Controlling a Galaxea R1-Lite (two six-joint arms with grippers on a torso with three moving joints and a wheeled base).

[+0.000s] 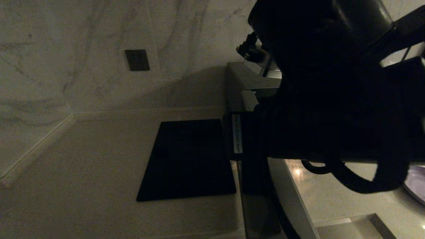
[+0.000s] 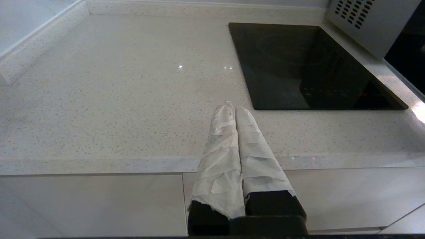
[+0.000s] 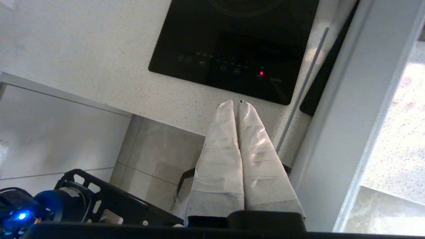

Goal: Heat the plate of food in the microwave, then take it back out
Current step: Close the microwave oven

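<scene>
The microwave [image 2: 365,20] stands to the right of the black cooktop; its silver-grey side with vent holes shows in the left wrist view. Its door [image 3: 352,109] seems to stand swung out over the counter's front edge, seen edge-on just beside my right gripper [image 3: 236,103]. That gripper is shut on nothing and hovers over the counter edge near the cooktop's buttons. In the head view only a sliver of the lilac plate [image 1: 416,184] shows at the far right, and its food is hidden. My left gripper [image 2: 232,107] is shut and empty above the counter's front edge.
The black cooktop [image 2: 298,66] lies flush in the speckled white counter [image 2: 132,83], a red light [image 3: 261,73] lit on its panel. My right arm [image 1: 332,83] fills much of the head view. A wall socket [image 1: 137,59] sits on the marble wall.
</scene>
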